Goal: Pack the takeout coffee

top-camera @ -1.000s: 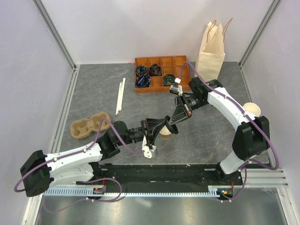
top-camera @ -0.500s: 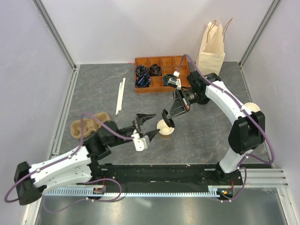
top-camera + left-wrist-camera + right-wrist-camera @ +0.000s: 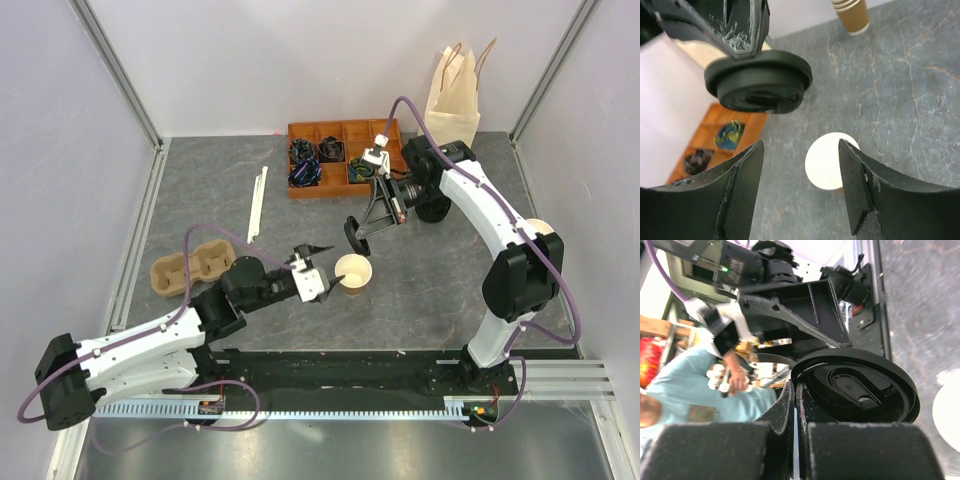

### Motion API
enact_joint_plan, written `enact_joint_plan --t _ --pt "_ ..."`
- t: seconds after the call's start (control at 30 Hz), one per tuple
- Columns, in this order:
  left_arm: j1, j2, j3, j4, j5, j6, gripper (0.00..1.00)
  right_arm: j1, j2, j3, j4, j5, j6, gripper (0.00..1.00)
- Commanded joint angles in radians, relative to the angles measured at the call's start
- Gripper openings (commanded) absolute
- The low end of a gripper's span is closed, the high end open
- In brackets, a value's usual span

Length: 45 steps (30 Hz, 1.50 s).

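The takeout coffee's tan paper cup stands upright mid-table with its top uncovered, its pale inside showing. My left gripper is open just left of the cup, not touching it; in the left wrist view its fingertips frame the cup from a distance. The round black lid hangs above and behind the cup, edge-on in my right gripper, which is shut on its rim. The lid's underside faces the right wrist camera.
A paper bag stands at the back right beside an orange compartment tray. A brown pulp cup carrier lies at the left, pale stirrers behind it. Stacked lidless cups stand at the right.
My left gripper has opened. My right gripper has carried the lid up and back, away from the cup.
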Motion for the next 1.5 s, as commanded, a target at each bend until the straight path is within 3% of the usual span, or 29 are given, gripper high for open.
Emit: enact_joint_plan --t 0.0,0.13,0.3,0.4,0.43,0.53,0.63,0.7,0.73,0.93,1.2,1.47 --pt "0.031 -0.019 0.174 -0.11 -0.089 -0.352 0.73 -0.003 -0.006 0.098 -0.086 -0.062 -0.09 0.0" --pt "0.068 -0.068 0.254 -0.249 -0.019 -0.584 0.86 -0.022 -0.026 0.136 -0.037 -0.059 -0.041 0.0" --pt "0.241 0.004 0.38 -0.375 -0.006 -0.776 0.98 -0.025 -0.026 0.132 -0.04 -0.046 -0.067 0.0" --pt "0.422 0.077 0.487 -0.472 0.232 -0.916 0.98 -0.023 -0.038 0.135 -0.045 -0.042 -0.076 0.0" --pt "0.452 0.093 0.507 -0.47 0.447 -0.915 0.96 -0.023 -0.046 0.135 -0.045 -0.052 -0.076 0.0" --pt "0.47 0.055 0.481 -0.46 0.749 -0.652 0.98 -0.014 -0.075 0.107 -0.033 -0.056 -0.061 0.0" --pt "0.468 -0.021 0.431 -0.444 0.759 -0.233 1.0 0.029 -0.127 0.009 -0.033 -0.016 -0.085 0.0" --pt "0.468 -0.009 0.466 -0.537 0.835 -0.081 0.98 0.082 -0.159 -0.022 -0.03 0.019 -0.102 0.0" --pt "0.459 -0.001 0.483 -0.59 0.868 0.081 0.98 0.102 -0.17 -0.041 -0.028 0.04 -0.116 0.0" --pt "0.294 0.024 0.509 -0.795 0.813 0.476 0.98 0.219 -0.202 -0.078 0.05 0.129 -0.061 0.0" --pt "0.23 0.064 0.492 -0.809 0.799 0.582 0.94 0.314 -0.191 -0.055 0.033 0.217 -0.098 0.0" --pt "0.187 0.117 0.497 -0.848 0.785 0.638 0.79 0.345 -0.172 -0.011 0.019 0.232 -0.106 0.0"
